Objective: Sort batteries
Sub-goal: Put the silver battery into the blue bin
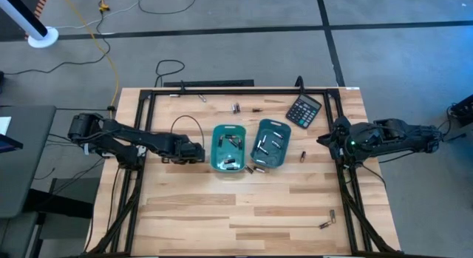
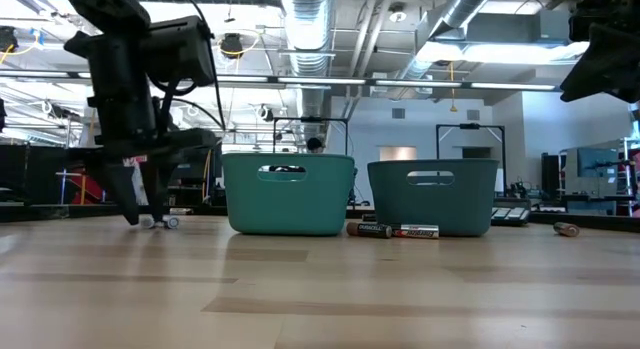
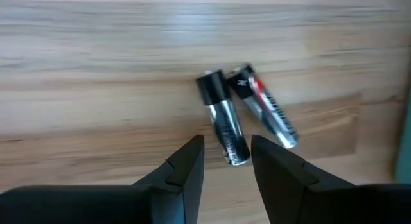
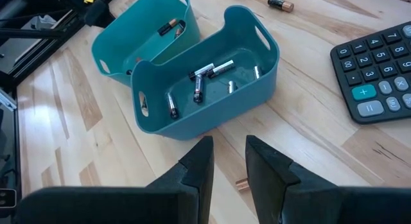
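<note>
Just ahead of the left gripper (image 3: pixel 226 161), its fingers apart and holding nothing, two batteries (image 3: pixel 223 117) lie touching on the wooden table (image 3: pixel 96 89); beyond stand two teal trays (image 1: pixel 228 148), then the right gripper (image 4: pixel 225 161), fingers parted.

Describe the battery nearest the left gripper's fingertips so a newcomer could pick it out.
On the pale wooden table, look left of the two teal plastic trays, where the left gripper hovers low. Two small cylindrical batteries lie there touching in a V. The target is the silvery battery with a black end, pointing between the fingers; its neighbour, the battery with a red-and-black label, lies off to one side.
</note>
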You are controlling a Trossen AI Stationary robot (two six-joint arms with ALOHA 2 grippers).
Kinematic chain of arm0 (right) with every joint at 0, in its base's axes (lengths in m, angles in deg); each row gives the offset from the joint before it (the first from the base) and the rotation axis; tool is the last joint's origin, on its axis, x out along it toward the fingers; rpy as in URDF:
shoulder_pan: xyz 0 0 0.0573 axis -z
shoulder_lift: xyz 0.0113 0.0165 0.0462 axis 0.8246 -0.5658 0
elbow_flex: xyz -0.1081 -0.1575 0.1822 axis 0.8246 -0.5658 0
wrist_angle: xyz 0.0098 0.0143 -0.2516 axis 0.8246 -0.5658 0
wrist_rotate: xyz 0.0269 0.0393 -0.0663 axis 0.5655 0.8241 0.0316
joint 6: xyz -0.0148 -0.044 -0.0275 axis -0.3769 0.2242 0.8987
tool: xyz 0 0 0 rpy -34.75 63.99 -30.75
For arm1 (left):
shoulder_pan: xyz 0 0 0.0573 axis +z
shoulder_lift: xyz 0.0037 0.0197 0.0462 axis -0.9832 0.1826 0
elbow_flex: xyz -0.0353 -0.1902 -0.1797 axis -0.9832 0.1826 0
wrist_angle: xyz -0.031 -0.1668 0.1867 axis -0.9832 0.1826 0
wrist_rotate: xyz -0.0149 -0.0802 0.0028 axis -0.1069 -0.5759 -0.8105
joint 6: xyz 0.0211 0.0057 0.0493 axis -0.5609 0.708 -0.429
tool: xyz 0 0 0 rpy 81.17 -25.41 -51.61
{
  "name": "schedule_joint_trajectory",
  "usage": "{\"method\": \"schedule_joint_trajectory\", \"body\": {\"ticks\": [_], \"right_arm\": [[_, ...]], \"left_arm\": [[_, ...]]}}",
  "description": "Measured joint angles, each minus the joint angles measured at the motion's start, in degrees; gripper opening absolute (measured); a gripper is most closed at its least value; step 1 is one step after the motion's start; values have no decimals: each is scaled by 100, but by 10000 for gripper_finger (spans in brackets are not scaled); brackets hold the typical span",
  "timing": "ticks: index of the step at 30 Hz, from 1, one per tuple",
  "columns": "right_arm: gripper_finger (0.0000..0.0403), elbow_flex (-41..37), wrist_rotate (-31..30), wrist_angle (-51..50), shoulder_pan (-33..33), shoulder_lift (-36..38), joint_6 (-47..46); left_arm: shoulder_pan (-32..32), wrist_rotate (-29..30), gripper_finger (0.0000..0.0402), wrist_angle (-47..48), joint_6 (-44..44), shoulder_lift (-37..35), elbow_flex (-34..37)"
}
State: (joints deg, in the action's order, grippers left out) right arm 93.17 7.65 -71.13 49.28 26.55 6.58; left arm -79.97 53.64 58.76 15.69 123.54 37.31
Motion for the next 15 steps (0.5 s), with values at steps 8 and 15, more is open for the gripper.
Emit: {"method": "schedule_joint_trajectory", "body": {"ticks": [8, 15], "right_arm": [[108, 0, 0, -2, 0, 0, 10], [108, -85, 0, 5, 0, 0, 5]], "left_arm": [[-1, 5, 125, 192, -52, -2, 129], [-7, -31, 115, -81, -47, -19, 443]]}}
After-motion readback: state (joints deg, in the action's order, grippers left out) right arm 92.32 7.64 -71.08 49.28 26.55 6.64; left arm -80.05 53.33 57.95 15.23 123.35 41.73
